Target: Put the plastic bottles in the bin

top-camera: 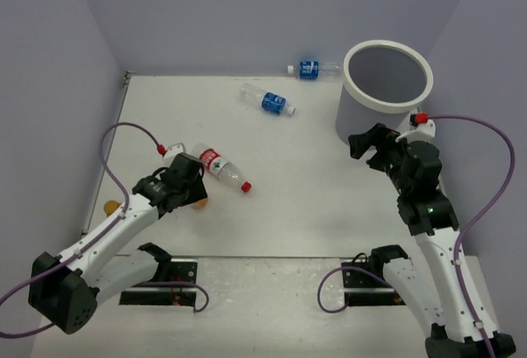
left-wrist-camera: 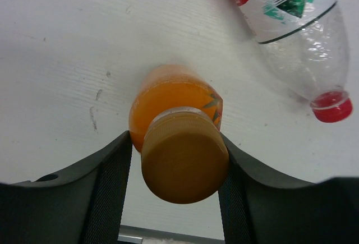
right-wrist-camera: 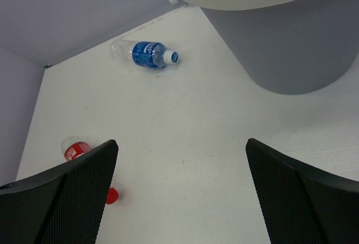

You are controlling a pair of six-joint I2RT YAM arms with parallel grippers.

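My left gripper (top-camera: 191, 192) (left-wrist-camera: 175, 138) is shut on the short orange bottle (left-wrist-camera: 176, 101), one finger on each side at its tan cap (left-wrist-camera: 184, 162); a bit of orange shows under the gripper in the top view (top-camera: 199, 203). The red-labelled clear bottle (top-camera: 221, 167) (left-wrist-camera: 291, 25) lies just beyond it. Two blue-labelled bottles lie at the back, one (top-camera: 268, 100) (right-wrist-camera: 147, 53) on open table and one (top-camera: 309, 69) by the wall. The white bin (top-camera: 387, 86) (right-wrist-camera: 280, 47) stands back right. My right gripper (top-camera: 366, 146) (right-wrist-camera: 180, 143) is open and empty beside it. The green and dark-labelled bottles are out of view.
A small orange object (top-camera: 110, 206) sits at the table's left edge. Purple-grey walls close the table at the left, back and right. Purple cables loop from both arms.
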